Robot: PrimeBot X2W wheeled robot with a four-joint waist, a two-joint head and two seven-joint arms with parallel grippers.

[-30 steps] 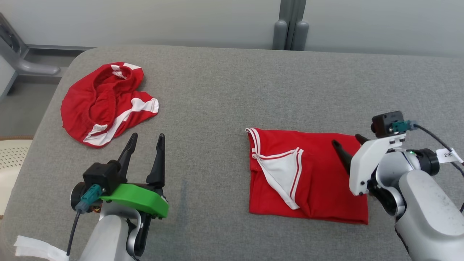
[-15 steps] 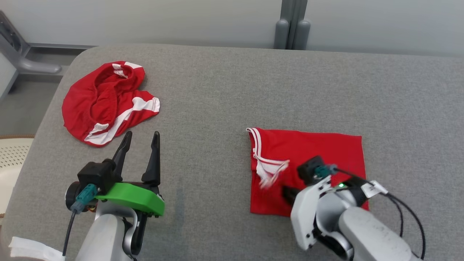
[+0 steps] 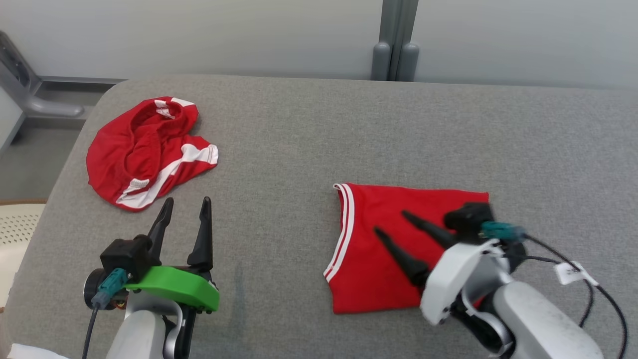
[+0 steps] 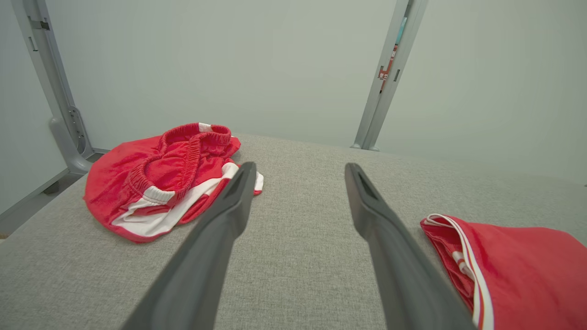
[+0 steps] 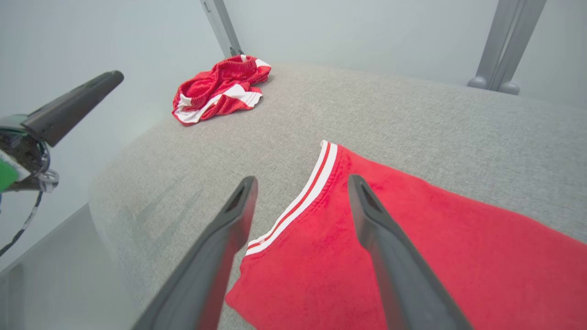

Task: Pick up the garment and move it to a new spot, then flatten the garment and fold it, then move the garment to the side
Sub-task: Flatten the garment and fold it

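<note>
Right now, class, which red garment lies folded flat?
The red garment on the robot's right: a flat rectangle with a white-striped edge. The other garment, far left, is bunched up.

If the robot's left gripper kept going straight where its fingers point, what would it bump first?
Probably the crumpled red garment: the left gripper points at its striped near corner. It may hang a bit above the grey table, so it might only brush the cloth.

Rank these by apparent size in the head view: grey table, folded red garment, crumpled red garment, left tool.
1. grey table
2. folded red garment
3. crumpled red garment, though it lies farther from the camera
4. left tool
</note>
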